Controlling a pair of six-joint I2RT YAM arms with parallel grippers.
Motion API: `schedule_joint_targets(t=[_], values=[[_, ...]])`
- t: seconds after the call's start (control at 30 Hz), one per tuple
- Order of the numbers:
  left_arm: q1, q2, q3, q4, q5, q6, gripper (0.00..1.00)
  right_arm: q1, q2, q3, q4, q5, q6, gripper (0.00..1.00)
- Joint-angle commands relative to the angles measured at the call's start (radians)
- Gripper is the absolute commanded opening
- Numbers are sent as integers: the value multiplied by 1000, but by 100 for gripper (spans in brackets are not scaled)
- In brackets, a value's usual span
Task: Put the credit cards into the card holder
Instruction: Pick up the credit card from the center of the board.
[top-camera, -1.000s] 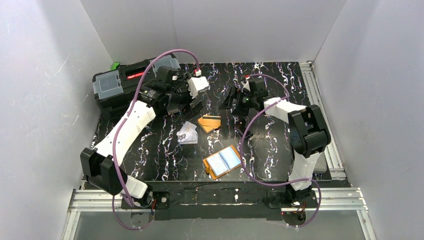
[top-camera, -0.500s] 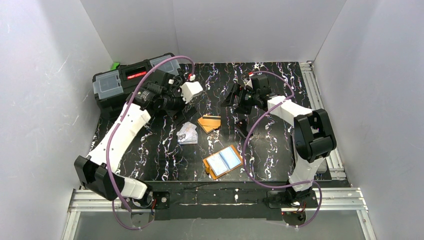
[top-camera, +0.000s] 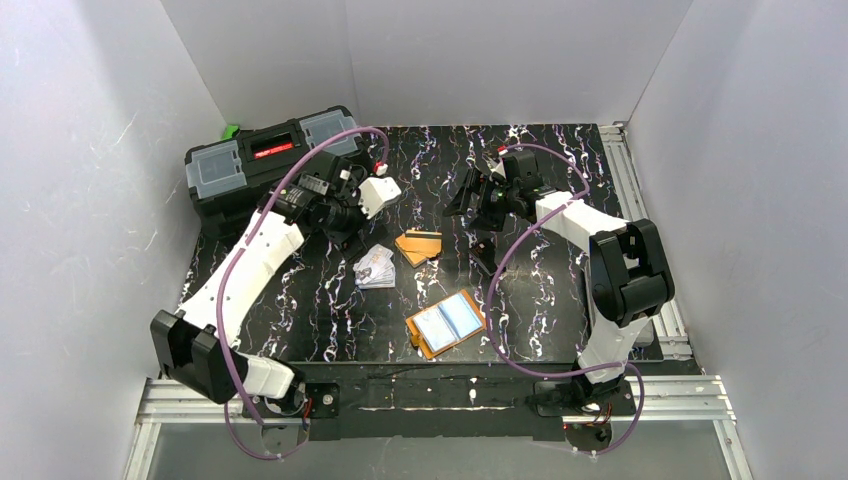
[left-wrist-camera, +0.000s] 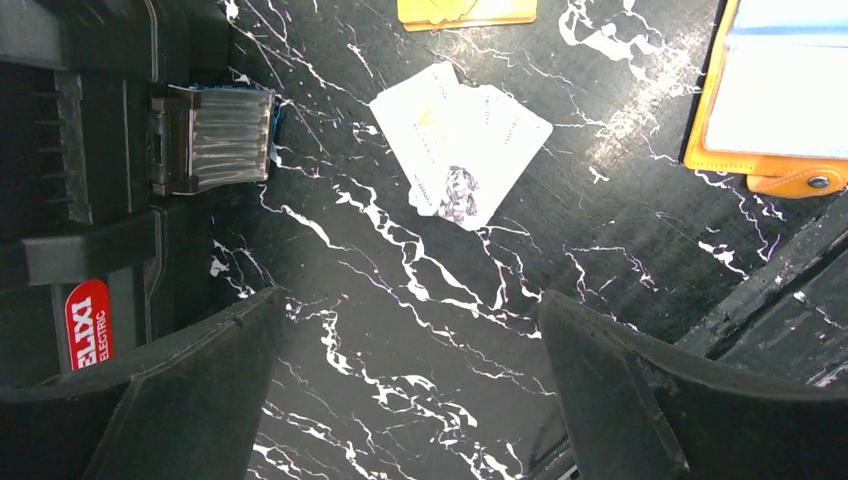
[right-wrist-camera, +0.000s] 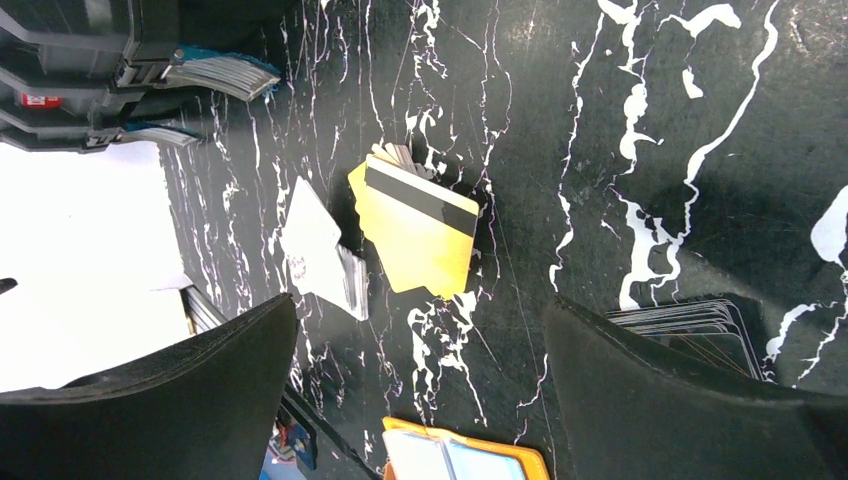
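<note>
Cards all loose on tabletop (top-camera: 330, 300), none in card holder (top-camera: 447, 323) yet; holder open, sleeves up, near front edge, betw. the two arm bases, well apart from both grippers.

Left gripper (left-wrist-camera: 408, 330): fingers wide apart, nothing betw. them; hovers over bare top w/ white cards (left-wrist-camera: 460, 145) straight ahead of fingertips, fanned and overlapping; long axis slanted across line of fingers, so prob. needs wrist turn before any pinch.

Right gripper (right-wrist-camera: 420, 320): fingers likewise spread, empty; orange cards (right-wrist-camera: 420, 235) w/ dark stripe ahead, roughly centred betw. fingers, stacked askew, long axis diagonal; dark card stack (right-wrist-camera: 690, 325) just beside one finger, low in wrist view.

Left arm nearer white lot, right arm nearer orange and dark lots; holder approx. equal from both, closer to bases than any card.

Surface: flat black marbled top, hard, prob. slick; cards v. thin and flush to it, so little edge to grab; likely calls for slide or tip-up first; risk of lifting several at once from a fan.

Room: black toolbox (top-camera: 260, 165) close on far-left side of left gripper, latch facing it; limits swing that way; white walls all round, well apart from cards.
</note>
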Motion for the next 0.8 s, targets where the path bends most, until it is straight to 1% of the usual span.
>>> schedule_joint_targets(t=[0.0, 0.3, 0.57, 0.67, 0.77], values=[[6, 21, 10, 28, 4, -30, 98, 0, -42, -11, -19, 10, -27, 98], [6, 126, 31, 79, 13, -59, 98, -1, -44, -15, -34, 7, -36, 98], [6, 161, -13, 141, 9, -57, 98, -1, -52, -2, -55, 5, -43, 98], [6, 174, -43, 194, 11, -63, 98, -1, -63, -21, -37, -8, -39, 98], [6, 203, -43, 213, 39, -64, 98, -1, -58, -37, 0, -44, -24, 99]])
